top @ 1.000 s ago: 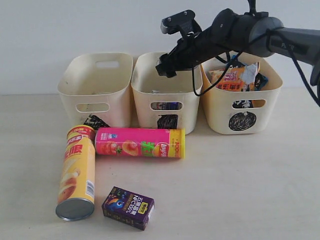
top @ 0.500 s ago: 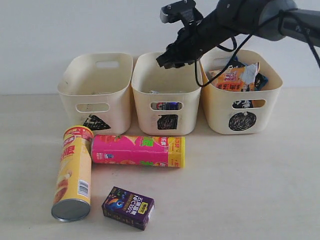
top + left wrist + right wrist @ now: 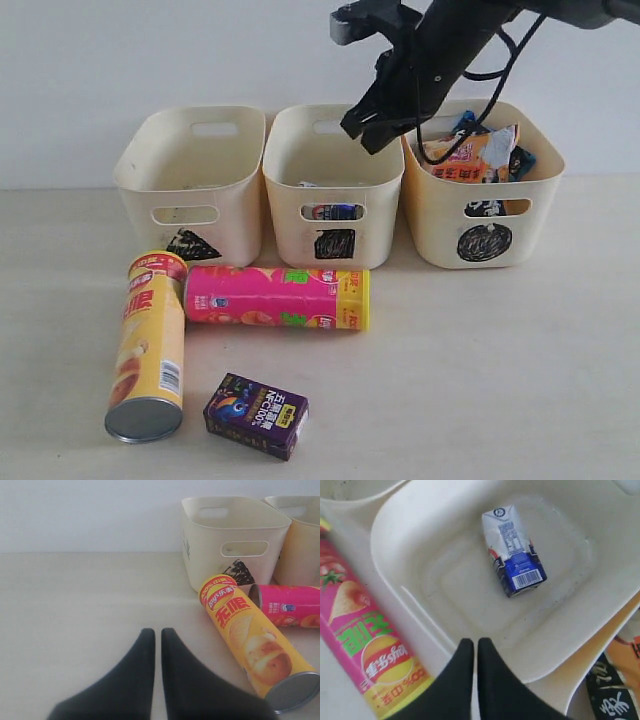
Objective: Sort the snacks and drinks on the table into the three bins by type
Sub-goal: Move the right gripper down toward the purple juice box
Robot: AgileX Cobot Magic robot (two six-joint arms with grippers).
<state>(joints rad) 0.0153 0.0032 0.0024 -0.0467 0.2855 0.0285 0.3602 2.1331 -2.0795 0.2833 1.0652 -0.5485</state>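
My right gripper (image 3: 364,130) hangs shut and empty above the middle bin (image 3: 334,250), the one marked with a square. Inside that bin (image 3: 415,605) lies the white and blue carton (image 3: 514,550). The right bin (image 3: 485,215), marked with a circle, holds both chip bags (image 3: 468,155). The left bin (image 3: 190,175), marked with a triangle, holds no snack or drink that I can see. On the table lie the yellow tube (image 3: 148,345), the pink tube (image 3: 278,298) and the purple carton (image 3: 256,415). My left gripper (image 3: 156,632) is shut, well above bare table beside the yellow tube (image 3: 252,645).
The three bins stand in a row against the back wall. The two tubes lie in an L in front of the left and middle bins. Bare tabletop (image 3: 480,370) stretches in front of the right bin.
My right arm has risen and swung right, its gripper tilting down over the middle bin. The pink tube has rolled a little in place and the yellow tube has shifted slightly.
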